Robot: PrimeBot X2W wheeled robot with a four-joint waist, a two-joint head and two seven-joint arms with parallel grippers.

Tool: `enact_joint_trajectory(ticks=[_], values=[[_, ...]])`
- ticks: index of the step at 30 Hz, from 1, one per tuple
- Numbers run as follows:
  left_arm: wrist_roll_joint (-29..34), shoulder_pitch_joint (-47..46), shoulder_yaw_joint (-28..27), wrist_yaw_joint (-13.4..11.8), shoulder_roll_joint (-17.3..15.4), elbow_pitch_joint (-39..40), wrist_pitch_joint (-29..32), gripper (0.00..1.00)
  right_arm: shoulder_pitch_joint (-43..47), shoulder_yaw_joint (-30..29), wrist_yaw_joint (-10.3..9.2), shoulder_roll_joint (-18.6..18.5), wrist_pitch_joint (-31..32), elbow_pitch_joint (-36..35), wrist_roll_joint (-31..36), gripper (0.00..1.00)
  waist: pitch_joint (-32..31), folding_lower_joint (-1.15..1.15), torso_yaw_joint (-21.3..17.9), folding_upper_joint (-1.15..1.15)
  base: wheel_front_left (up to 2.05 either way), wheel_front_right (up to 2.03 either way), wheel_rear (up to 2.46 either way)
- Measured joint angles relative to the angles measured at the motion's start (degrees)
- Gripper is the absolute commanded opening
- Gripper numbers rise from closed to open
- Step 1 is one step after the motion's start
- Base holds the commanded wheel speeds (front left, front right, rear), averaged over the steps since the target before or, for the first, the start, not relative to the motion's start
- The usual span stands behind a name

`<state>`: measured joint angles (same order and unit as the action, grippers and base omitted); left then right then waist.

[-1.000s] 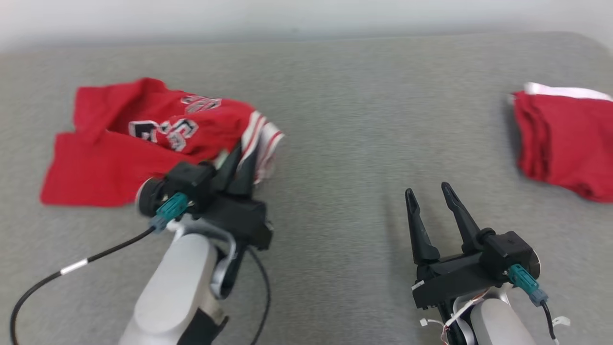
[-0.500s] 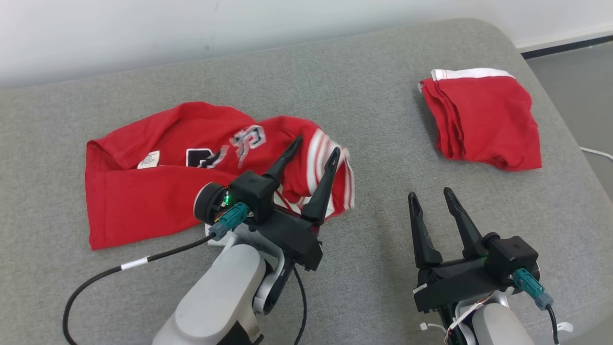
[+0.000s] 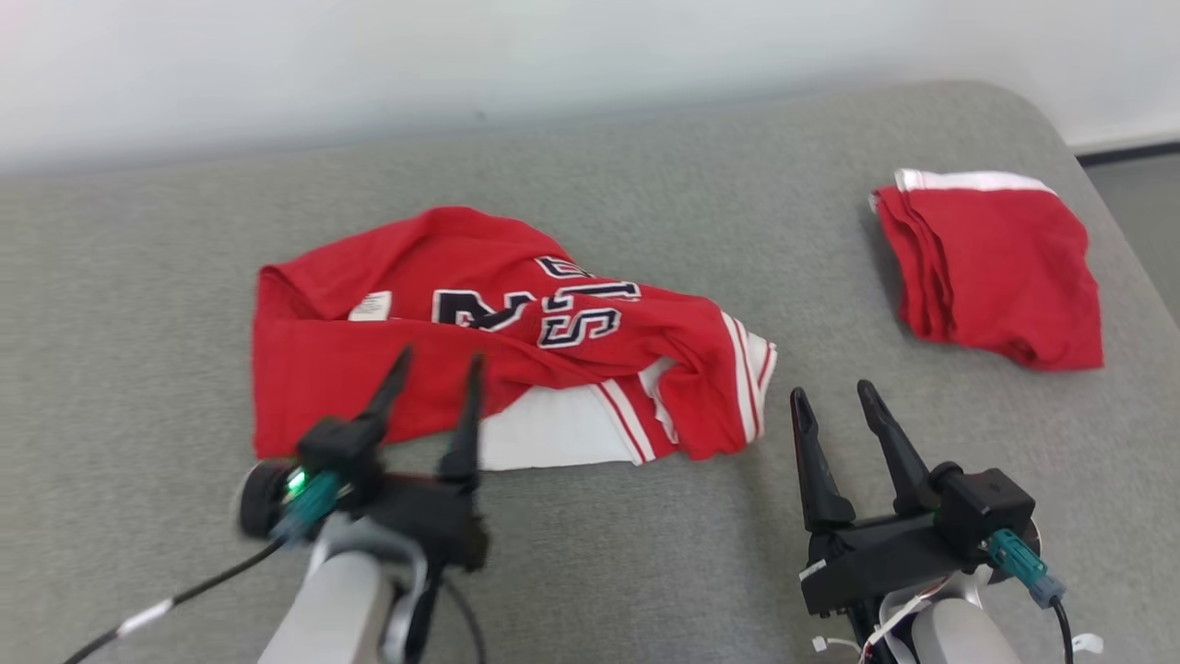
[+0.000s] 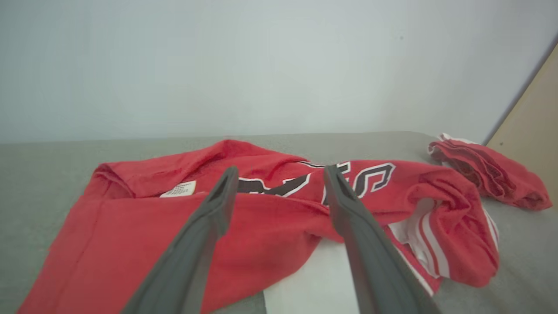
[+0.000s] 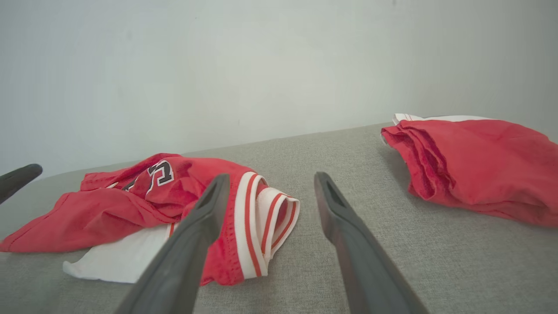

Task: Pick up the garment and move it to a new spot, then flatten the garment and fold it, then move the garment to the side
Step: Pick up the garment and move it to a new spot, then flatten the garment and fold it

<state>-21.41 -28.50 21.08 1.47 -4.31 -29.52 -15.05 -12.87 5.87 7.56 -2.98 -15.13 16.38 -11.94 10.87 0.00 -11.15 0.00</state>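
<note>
Head view: the red garment [image 3: 498,369] lies crumpled on the grey cushion [image 3: 645,231] (number print up). The left gripper [image 3: 438,360] is spread wide and empty at its near edge. The right gripper [image 3: 831,392], likewise parted, sits just beside its striped hem.

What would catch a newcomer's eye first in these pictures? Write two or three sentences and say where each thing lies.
The crumpled red jersey, with its black-and-white lettering and striped trim, lies mid-way across the grey cushioned surface. A folded red garment sits apart at the far right. Nearest the camera, the left gripper stands open at the jersey's near edge, and the right gripper stands open over bare cloth just right of it.
</note>
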Motion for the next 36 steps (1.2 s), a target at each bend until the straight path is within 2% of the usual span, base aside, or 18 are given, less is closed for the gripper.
enact_joint_trajectory(ticks=[9, 18, 30, 36], values=[[4.98, 13.61, -12.98, -0.02, -1.35, 4.99, -0.01, 1.0, 2.97, -1.33, 0.0, 0.04, 0.0, 1.05, 1.08, 1.0, -3.66, 0.0, 3.93, 0.0, 0.0, 0.0, 0.0], [9.33, 27.57, -23.07, 1.04, 0.16, 10.63, 0.0, 1.0, 6.16, -1.85, 0.0, 0.04, 0.0, 2.68, 1.59, 1.0, -8.25, -0.01, 7.29, 0.0, 0.0, 0.0, 0.0], [11.34, 32.01, -25.66, 2.14, 1.25, 12.74, 0.0, 1.0, 8.12, -1.55, 0.0, 0.02, 0.0, 4.24, 1.98, 1.0, -9.5, 0.0, 9.15, 0.0, 0.0, 0.0, 0.0], [10.17, 30.78, -23.08, 2.25, 1.35, 12.78, 0.0, 1.0, 5.43, 2.89, 0.0, 0.03, 0.0, 5.24, 2.29, 1.0, -7.84, 0.0, 10.11, 0.0, 0.0, 0.0, 0.0]])
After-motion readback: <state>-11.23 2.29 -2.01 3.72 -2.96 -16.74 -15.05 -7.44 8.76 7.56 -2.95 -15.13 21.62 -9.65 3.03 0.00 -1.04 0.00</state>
